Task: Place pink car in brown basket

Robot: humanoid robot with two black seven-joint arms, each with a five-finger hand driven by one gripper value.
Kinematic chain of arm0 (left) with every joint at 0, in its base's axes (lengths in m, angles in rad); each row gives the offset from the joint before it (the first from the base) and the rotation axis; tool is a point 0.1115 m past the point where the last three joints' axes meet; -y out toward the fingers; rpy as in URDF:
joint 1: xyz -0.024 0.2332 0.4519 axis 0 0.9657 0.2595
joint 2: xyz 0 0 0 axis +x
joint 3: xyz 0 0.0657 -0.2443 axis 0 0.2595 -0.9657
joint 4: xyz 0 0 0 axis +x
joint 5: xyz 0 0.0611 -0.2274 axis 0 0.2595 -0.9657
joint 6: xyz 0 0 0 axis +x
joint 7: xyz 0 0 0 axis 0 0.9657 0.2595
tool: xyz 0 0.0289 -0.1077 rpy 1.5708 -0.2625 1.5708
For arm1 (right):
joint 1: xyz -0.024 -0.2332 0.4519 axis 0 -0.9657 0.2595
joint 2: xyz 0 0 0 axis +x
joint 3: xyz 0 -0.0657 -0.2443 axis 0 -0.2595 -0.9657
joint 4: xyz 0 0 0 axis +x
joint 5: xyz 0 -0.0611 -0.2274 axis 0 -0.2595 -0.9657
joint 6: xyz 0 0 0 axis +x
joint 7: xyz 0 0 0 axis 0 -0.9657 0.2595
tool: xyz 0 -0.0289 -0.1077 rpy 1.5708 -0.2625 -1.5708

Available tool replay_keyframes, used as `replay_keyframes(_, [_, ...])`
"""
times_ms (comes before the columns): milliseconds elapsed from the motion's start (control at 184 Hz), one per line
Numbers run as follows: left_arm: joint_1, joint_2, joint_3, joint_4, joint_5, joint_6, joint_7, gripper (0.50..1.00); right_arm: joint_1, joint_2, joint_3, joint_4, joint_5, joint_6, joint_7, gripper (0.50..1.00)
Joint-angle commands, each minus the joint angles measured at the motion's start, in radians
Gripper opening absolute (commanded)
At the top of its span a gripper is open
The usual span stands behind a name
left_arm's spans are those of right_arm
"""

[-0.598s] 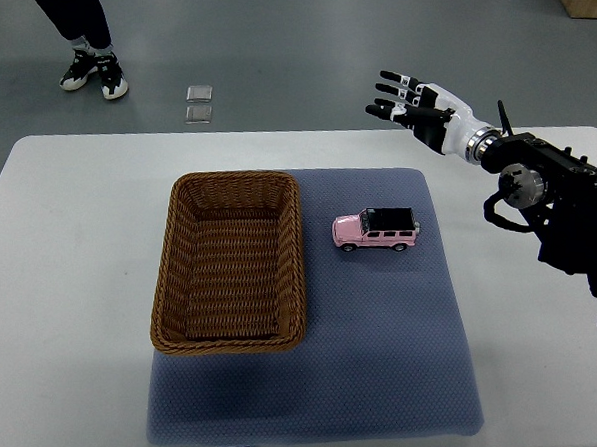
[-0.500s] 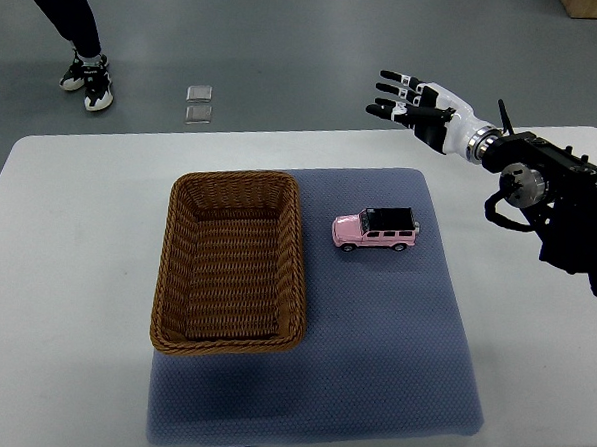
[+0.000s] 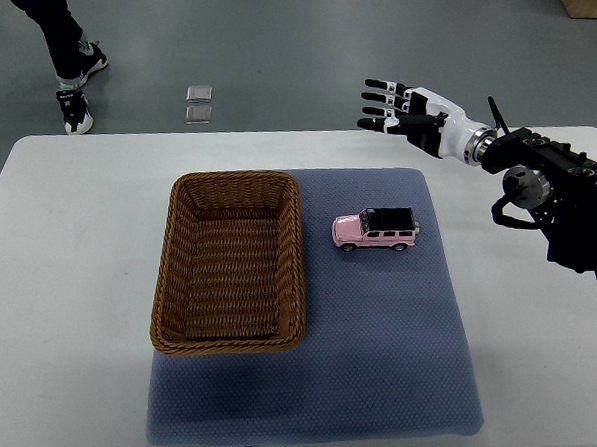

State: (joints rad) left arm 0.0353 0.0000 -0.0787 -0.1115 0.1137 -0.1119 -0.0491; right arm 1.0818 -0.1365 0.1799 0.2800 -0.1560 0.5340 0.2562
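The basket [image 3: 232, 263] is sitting empty at the left of the mat [image 3: 393, 339] on the surface [image 3: 66, 271]. The car [image 3: 375, 229] is resting on the mat just beside it, to its right, untouched. My right hand [image 3: 400, 109] is hanging released beyond the surface's far edge, fingers spread; since a moment ago it is drifting slightly left and levelling, so I am only beginning my reach for the car.

A white table [image 3: 66, 271] carries a blue-grey mat [image 3: 393, 339] with a fine dotted texture. On the grey floor behind the table lie two small clear squares [image 3: 199, 104] (one above the other). At the top left, a person's legs [image 3: 49, 15] in dark trousers and black-and-white shoes [image 3: 76, 112].
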Motion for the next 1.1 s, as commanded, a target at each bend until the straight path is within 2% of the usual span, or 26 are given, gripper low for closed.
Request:
replay_keyframes(0, [0.0,0.0,-0.001,-0.004,0.0,0.0,0.0,1.0,0.015,-0.011,-0.002,0.005,-0.148,0.021,0.028,0.905])
replay_keyframes(158, [0.0,0.0,-0.001,-0.005,0.0,0.0,0.0,1.0,0.021,-0.046,-0.002,0.005,-0.437,0.077,0.123,0.903])
replay_keyframes(310, [0.0,0.0,-0.001,-0.002,0.0,0.0,0.0,1.0,0.021,-0.064,-0.002,0.013,-0.678,0.072,0.198,0.903])
replay_keyframes(413, [0.0,0.0,0.0,-0.002,0.0,0.0,0.0,1.0,0.023,-0.117,-0.003,0.082,-0.815,0.064,0.244,0.903])
replay_keyframes(582, [0.0,0.0,-0.001,-0.002,0.0,0.0,0.0,1.0,0.023,-0.166,-0.002,0.185,-0.97,0.028,0.25,0.903])
replay_keyframes(821, [0.0,0.0,-0.001,-0.002,0.0,0.0,0.0,1.0,0.018,-0.152,-0.002,0.197,-1.034,0.001,0.25,0.903])
replay_keyframes(924, [0.0,0.0,0.0,-0.002,0.0,0.0,0.0,1.0,0.009,-0.143,-0.005,0.197,-1.037,-0.061,0.248,0.903])
replay_keyframes(1092, [0.0,0.0,0.0,-0.002,0.0,0.0,0.0,1.0,-0.002,-0.141,-0.066,0.197,-1.034,-0.109,0.25,0.903])
